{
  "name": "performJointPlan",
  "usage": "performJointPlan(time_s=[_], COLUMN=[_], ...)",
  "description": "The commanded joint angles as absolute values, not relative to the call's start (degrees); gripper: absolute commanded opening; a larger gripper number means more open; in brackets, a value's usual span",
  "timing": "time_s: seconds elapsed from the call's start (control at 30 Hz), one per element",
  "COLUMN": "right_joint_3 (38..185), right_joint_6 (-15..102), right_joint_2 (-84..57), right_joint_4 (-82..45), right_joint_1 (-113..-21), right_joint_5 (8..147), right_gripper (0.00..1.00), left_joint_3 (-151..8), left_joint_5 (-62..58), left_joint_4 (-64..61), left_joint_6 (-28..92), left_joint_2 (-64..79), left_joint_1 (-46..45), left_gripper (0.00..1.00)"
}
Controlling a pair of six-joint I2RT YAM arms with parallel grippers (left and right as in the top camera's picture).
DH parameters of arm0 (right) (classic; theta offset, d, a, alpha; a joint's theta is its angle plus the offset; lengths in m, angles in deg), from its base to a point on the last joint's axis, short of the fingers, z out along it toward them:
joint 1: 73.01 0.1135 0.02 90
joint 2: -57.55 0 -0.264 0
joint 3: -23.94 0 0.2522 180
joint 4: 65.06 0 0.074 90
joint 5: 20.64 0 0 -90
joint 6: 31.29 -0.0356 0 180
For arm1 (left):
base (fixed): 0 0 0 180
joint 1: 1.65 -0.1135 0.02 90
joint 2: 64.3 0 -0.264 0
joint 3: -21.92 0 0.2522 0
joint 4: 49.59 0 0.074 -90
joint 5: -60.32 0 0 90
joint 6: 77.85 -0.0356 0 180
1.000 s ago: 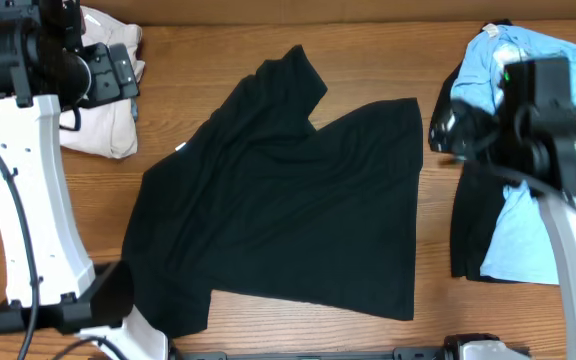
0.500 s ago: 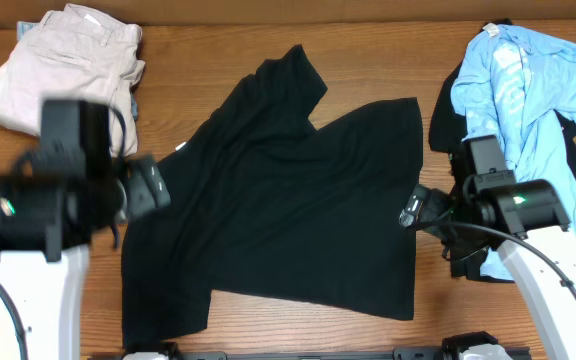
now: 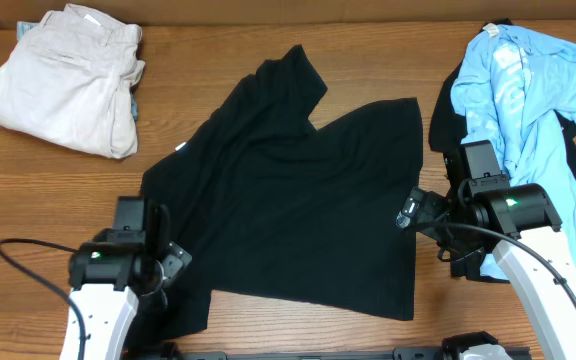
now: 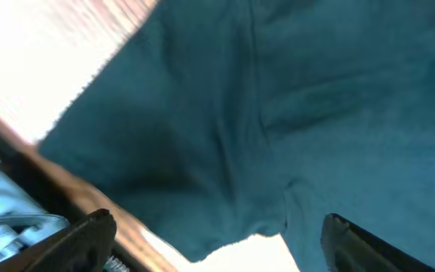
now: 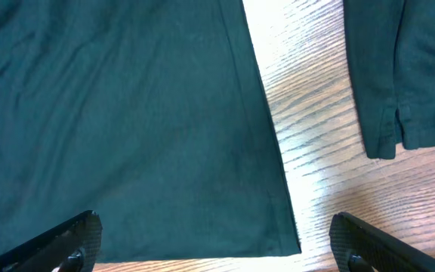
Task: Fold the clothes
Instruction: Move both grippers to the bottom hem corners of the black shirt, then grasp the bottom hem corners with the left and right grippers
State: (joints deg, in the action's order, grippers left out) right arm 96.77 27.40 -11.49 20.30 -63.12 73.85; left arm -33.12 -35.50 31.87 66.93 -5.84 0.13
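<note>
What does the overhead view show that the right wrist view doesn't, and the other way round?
Only overhead: the beige trousers, nearly all of the light blue tee, the left gripper and the whole black T-shirt. Only right wrist: that shirt's bottom corner close up, and a small slit in the other black garment at its hem. Both: the T-shirt's right edge, that garment and the bare wooden table between them.

This seems to be a robotics lab bench and not a home: on a bare wooden table (image 3: 368, 40) a black T-shirt (image 3: 288, 190) lies spread, with a white left arm (image 3: 93, 320) at its near left corner and a white right arm (image 3: 543, 290) just beside its right edge.
</note>
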Motion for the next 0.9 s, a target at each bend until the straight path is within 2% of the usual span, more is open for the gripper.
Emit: performJointPlan(time_s=[0.0, 0.2, 0.23, 0.33, 0.37, 0.43, 0.53, 0.87], right_joint_3=[96.9, 95.7, 95.0, 91.9, 91.0, 89.4, 88.3, 87.8], right_joint_6=[27.2, 27.2, 27.5, 31.0, 31.8, 32.2, 32.3, 33.5], right_joint_2=[-10.4, -11.2, -11.3, -12.1, -12.4, -13.3, -15.7, -29.1], right_joint_4=[20.1, 18.7, 17.9, 14.2, 13.0, 10.8, 9.2, 5.3], right_joint_1=[-62.8, -62.8, -62.7, -61.7, -61.3, -59.9, -57.3, -50.5], right_joint_5=[74.0, 74.6, 75.2, 78.7, 79.6, 80.2, 79.9, 77.4], right_gripper=[1.00, 0.99, 0.94, 0.79, 0.75, 0.68, 0.65, 0.66], left_joint_3=[-31.2, -31.2, -31.2, -31.2, -31.2, -31.2, -31.2, -31.2], left_joint_5=[-31.0, -26.0, -24.9, -23.7, -23.8, -23.9, -24.3, -25.8], left_joint_4=[28.8, 21.8, 20.4, 16.1, 14.7, 12.0, 8.5, -1.9], left_joint_6=[59.0, 41.1, 38.6, 32.4, 30.9, 28.1, 26.7, 20.4], left_joint_2=[-3.2, 3.7, 5.2, 10.4, 12.2, 15.8, 20.6, 28.0], left_joint_1=[0.2, 0.2, 0.2, 0.2, 0.2, 0.3, 0.3, 0.3], left_gripper=[0.91, 0.92, 1.00, 1.00, 1.00, 0.91, 0.90, 0.92])
